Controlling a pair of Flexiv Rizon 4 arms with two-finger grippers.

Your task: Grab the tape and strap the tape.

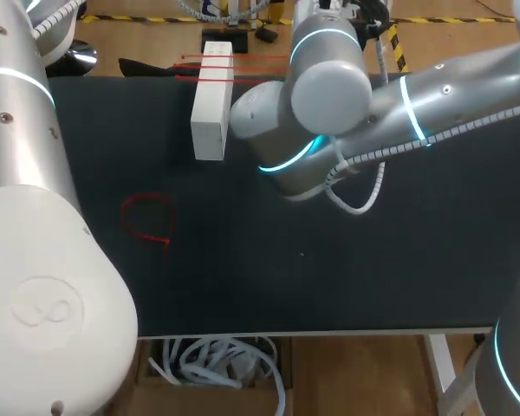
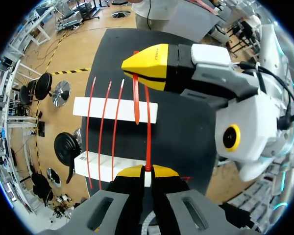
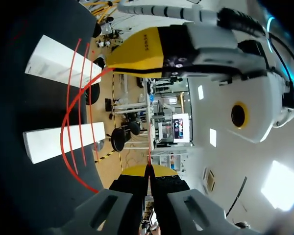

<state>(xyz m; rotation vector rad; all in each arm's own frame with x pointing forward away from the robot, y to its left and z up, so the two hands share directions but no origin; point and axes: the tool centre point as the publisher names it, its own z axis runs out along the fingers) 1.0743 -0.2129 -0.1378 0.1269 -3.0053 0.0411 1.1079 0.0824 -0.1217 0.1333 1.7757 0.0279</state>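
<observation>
A thin red tape strap (image 2: 148,127) runs from my left gripper (image 2: 144,171), which is shut on its end, up to my right gripper (image 2: 146,73), shut on the strap's other part, whose loose tail hangs over the far white block (image 2: 103,109). From the right wrist, my right gripper (image 3: 148,171) pinches the strap, and the strap (image 3: 66,122) bows out from my left gripper (image 3: 118,68) over both blocks. Three more red straps (image 2: 102,132) lie across the two white blocks (image 1: 213,108). In the head view my right arm (image 1: 329,95) hides both grippers.
A loose red loop of strap (image 1: 147,221) lies on the black table (image 1: 329,277) at the left. The second white block (image 2: 98,167) sits just ahead of my left gripper. The table's far edge runs under the blocks.
</observation>
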